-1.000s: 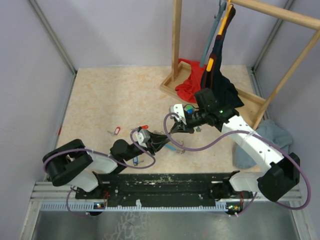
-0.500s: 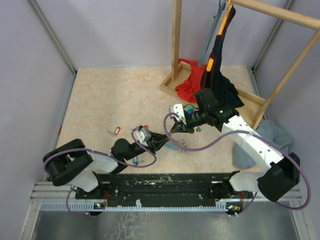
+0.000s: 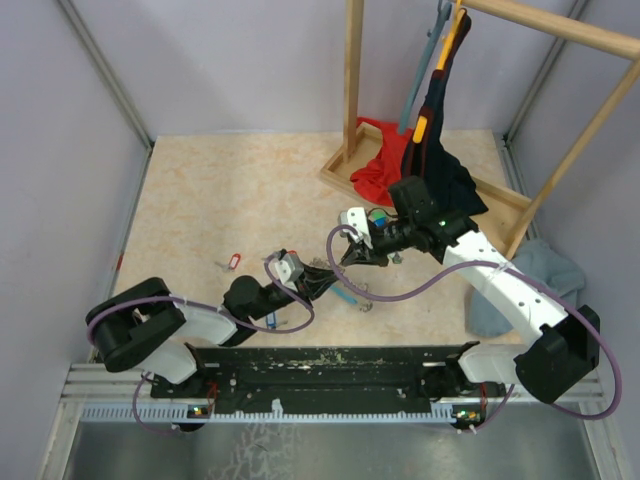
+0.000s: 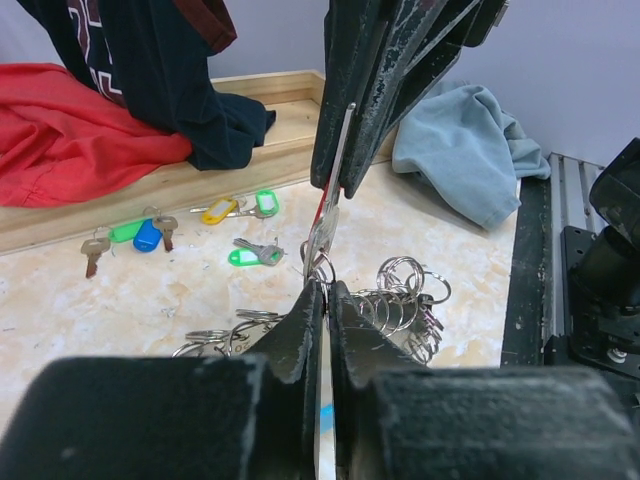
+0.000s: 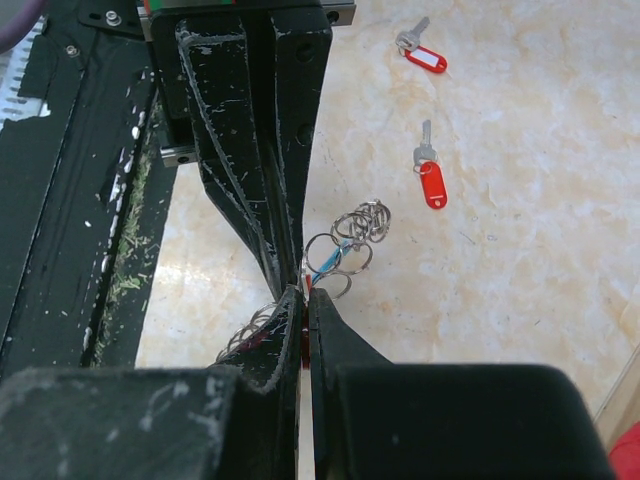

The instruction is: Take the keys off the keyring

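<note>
The keyring (image 4: 402, 300) is a chain of grey metal rings lying on the table, with a light-blue sleeve (image 3: 345, 297). My left gripper (image 4: 326, 292) is shut on a small ring at a key's end, a strip of blue showing between its fingers. My right gripper (image 5: 305, 296) meets it tip to tip from the other side and is shut on the key with a red tag (image 4: 323, 212) that hangs on the ring. Both grippers (image 3: 333, 272) are held well above the table. The rings also show in the right wrist view (image 5: 347, 238).
Loose keys lie on the table: green (image 4: 250, 256), yellow (image 4: 218, 210), blue (image 4: 147, 235), two red-tagged ones (image 5: 430, 182) (image 5: 424, 58). A wooden rack base (image 3: 500, 205) with red and dark cloth stands behind, and a blue cloth (image 3: 545, 275) lies to the right.
My left gripper has edged slightly right and forward toward the right gripper. The right arm has hardly moved.
</note>
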